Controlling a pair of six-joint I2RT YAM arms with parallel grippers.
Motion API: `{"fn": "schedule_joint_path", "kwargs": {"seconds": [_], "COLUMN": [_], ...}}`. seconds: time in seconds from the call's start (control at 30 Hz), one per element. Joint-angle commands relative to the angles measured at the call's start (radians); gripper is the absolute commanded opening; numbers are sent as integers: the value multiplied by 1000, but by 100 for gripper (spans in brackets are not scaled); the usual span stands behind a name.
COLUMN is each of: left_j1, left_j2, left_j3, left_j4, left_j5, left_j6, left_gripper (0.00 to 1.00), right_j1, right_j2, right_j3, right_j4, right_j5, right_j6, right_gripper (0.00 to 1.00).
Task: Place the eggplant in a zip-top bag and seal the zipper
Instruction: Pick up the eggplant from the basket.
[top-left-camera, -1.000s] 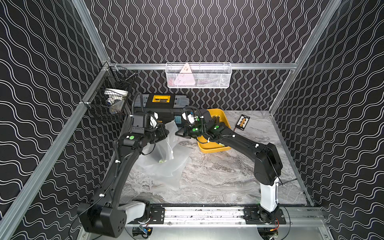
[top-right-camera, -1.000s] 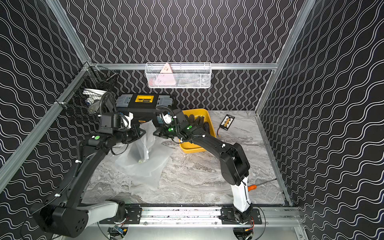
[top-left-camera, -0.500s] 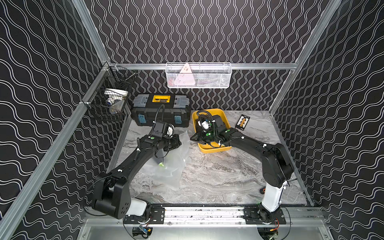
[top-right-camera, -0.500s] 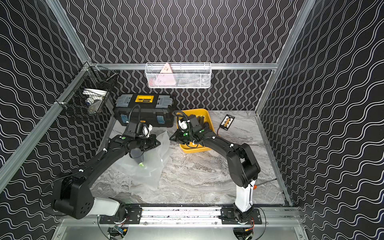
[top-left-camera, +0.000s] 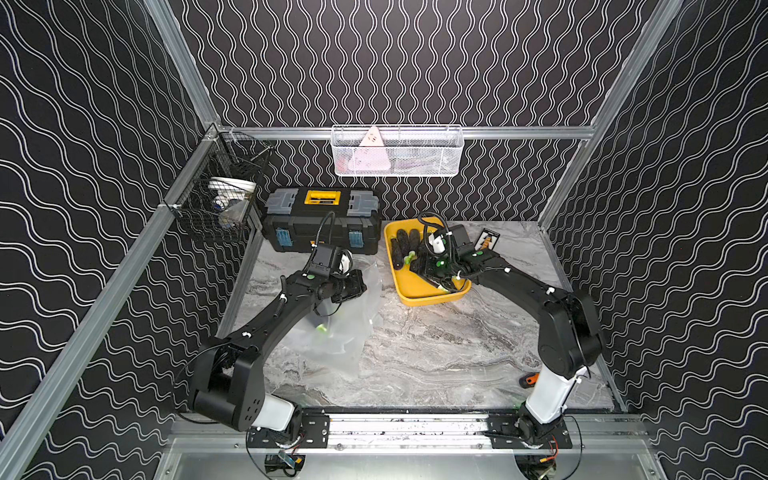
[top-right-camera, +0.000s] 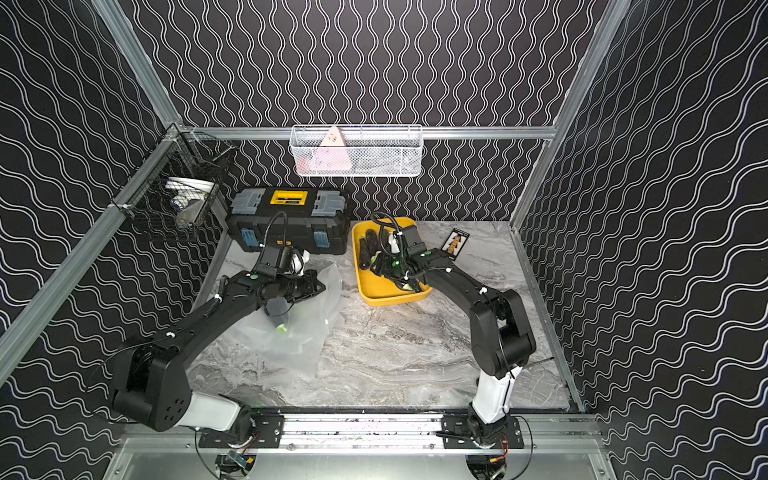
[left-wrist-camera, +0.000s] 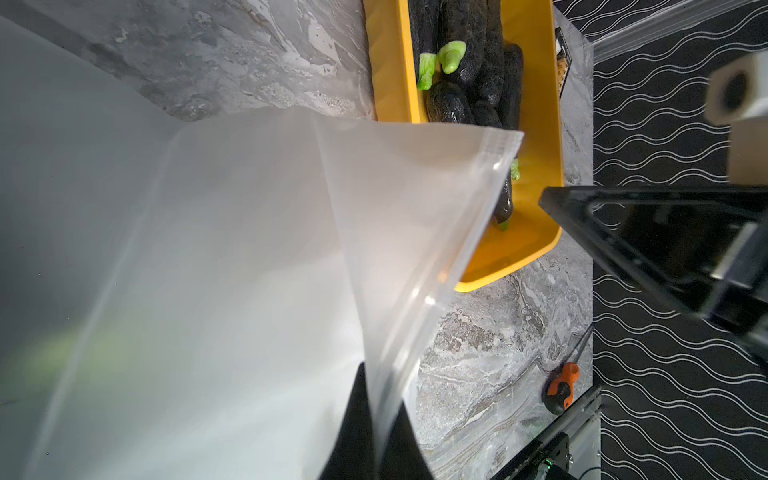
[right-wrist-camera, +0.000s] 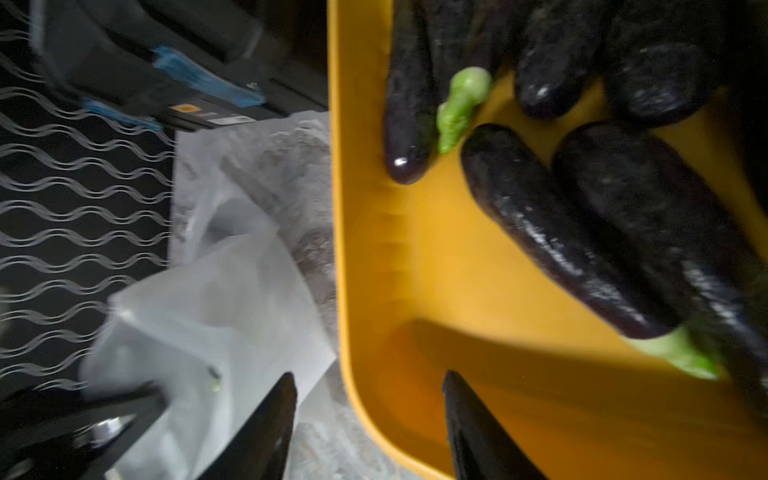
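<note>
The left end effector (left-wrist-camera: 376, 399) is clamped on the zipper edge of the clear zip-top bag (top-left-camera: 336, 332), which slumps on the worktop (top-left-camera: 436, 353) — a green stem (top-left-camera: 321, 328) shows through the film. Just right of it, dark eggplants (top-left-camera: 402, 245) lie piled in the yellow tray (top-left-camera: 411, 286). The right end effector (right-wrist-camera: 368, 376) hovers over the tray's rim, fingers apart and empty.

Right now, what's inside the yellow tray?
Several dark eggplants with green stems lie in the yellow tray. The open right gripper hovers over its rim; the arm hides some in both top views.
</note>
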Motion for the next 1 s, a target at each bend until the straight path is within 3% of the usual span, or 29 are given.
{"fn": "schedule_joint_path", "kwargs": {"seconds": [0.0, 0.3, 0.57, 0.97], "left_j1": [1, 0, 1, 0], "left_j2": [-9, -16, -11, -4], "left_j3": [-10, -28, -22, -16], "left_j4": [-14, -17, -28, -32], "left_j5": [-19, -20, -25, -27], "left_j6": [17, 24, 34, 35], "left_gripper": [0, 0, 0, 0], "right_j1": [-3, -4, -3, -3], "right_j2": [49, 136, 216, 268], "right_j3": [38, 80, 102, 114], "right_j4": [-97, -83, -79, -66], "right_j5": [199, 290, 231, 248], "right_j6": [-128, -253, -319, -362], "right_gripper": [60, 62, 60, 53]}}
